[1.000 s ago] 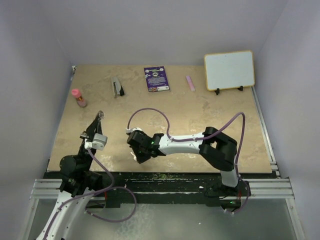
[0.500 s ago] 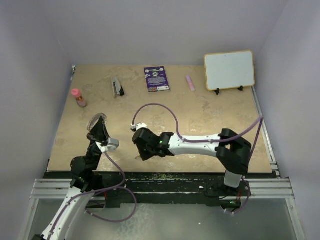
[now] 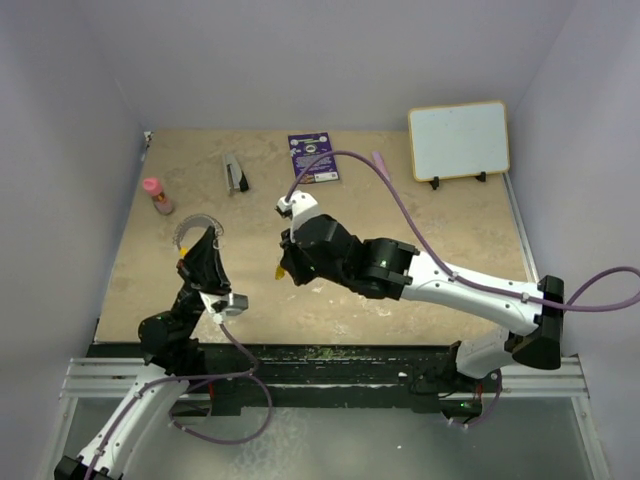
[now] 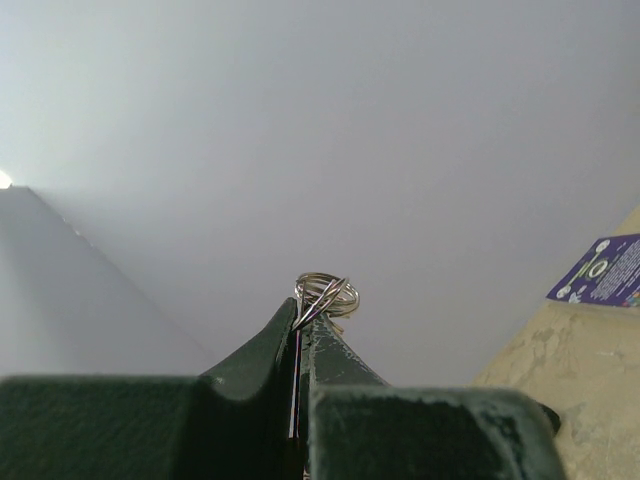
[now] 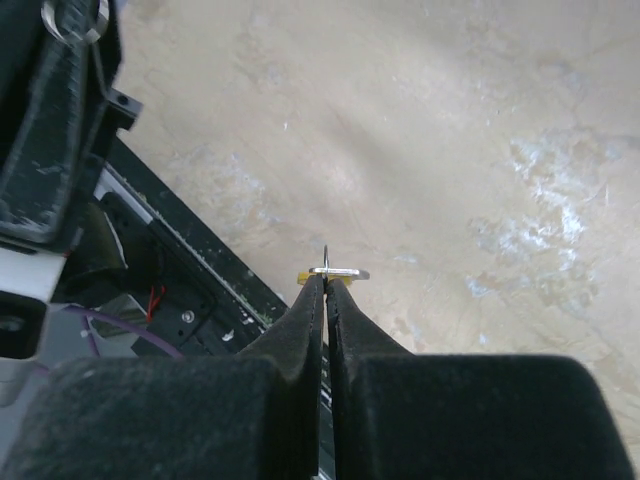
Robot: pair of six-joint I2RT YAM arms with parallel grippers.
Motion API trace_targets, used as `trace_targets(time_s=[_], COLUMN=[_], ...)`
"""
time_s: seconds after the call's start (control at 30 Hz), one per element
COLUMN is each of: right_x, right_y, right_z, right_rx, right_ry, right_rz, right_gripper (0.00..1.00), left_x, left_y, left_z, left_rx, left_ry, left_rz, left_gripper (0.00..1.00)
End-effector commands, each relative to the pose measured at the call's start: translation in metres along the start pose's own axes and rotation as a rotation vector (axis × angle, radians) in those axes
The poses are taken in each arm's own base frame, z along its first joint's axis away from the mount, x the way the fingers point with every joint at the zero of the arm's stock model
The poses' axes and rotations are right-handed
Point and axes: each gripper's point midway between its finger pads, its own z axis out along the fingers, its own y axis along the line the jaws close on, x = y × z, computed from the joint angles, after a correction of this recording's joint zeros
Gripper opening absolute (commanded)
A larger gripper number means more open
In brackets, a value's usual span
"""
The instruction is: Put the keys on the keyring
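Observation:
My left gripper (image 3: 203, 238) is shut on the keyring (image 3: 196, 225), a thin silvery loop that sticks up past its fingertips; in the left wrist view the keyring (image 4: 327, 296) shows edge-on against the wall, above my left gripper (image 4: 303, 322). My right gripper (image 3: 287, 262) is shut on a key (image 3: 279, 269) with a yellow-orange head, held above the table to the right of the left gripper. In the right wrist view the key (image 5: 336, 272) lies crosswise at my right gripper (image 5: 327, 281), and the keyring (image 5: 72, 22) shows at the top left.
At the back of the table (image 3: 400, 210) lie a grey-and-black oblong tool (image 3: 235, 174), a purple card (image 3: 313, 157), a pink stick (image 3: 381, 165) and a framed whiteboard (image 3: 459, 140). A pink-capped bottle (image 3: 157, 195) stands at the left. The table's black front edge (image 5: 190, 240) runs below the key.
My right arm has lifted off the table and stretched out, carrying the key up and back. My left gripper has turned, with the keyring now above its tips.

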Motion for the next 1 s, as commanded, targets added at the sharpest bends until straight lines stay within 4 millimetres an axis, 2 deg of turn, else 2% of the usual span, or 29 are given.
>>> trace_targets(time_s=[0.0, 0.13, 0.3, 0.47, 0.57, 0.7, 0.8, 0.97], right_x=[-0.029, -0.045, -0.053, -0.063, -0.057, -0.041, -0.033, -0.028], right_y=[-0.002, 0.006, 0.012, 0.029, 0.042, 0.054, 0.056, 0.053], right_z=[-0.026, -0.04, -0.053, -0.066, -0.063, -0.047, -0.037, -0.033], right_rx=[0.017, -0.022, -0.061, -0.149, -0.193, -0.206, -0.206, -0.173], right_ry=[-0.051, -0.087, -0.059, -0.064, -0.03, 0.03, 0.052, 0.074], right_rz=[-0.105, -0.179, -0.261, -0.286, -0.296, -0.306, -0.293, -0.267], right_gripper=[0.0, 0.0, 0.0, 0.0, 0.0, 0.0, 0.0, 0.0], left_x=[-0.031, -0.055, -0.076, -0.077, -0.07, -0.065, -0.064, -0.063], left_y=[-0.006, -0.014, -0.042, -0.062, -0.067, -0.069, -0.066, -0.059], left_z=[-0.001, -0.002, -0.009, -0.013, -0.01, -0.007, -0.007, -0.006], left_rx=[0.008, 0.055, 0.2, 0.283, 0.296, 0.295, 0.284, 0.254], left_ry=[-0.192, -0.315, -0.448, -0.481, -0.458, -0.436, -0.425, -0.411], left_rz=[0.059, 0.023, 0.034, 0.053, 0.068, 0.066, 0.066, 0.047], left_gripper=[0.02, 0.02, 0.02, 0.02, 0.03, 0.02, 0.02, 0.02])
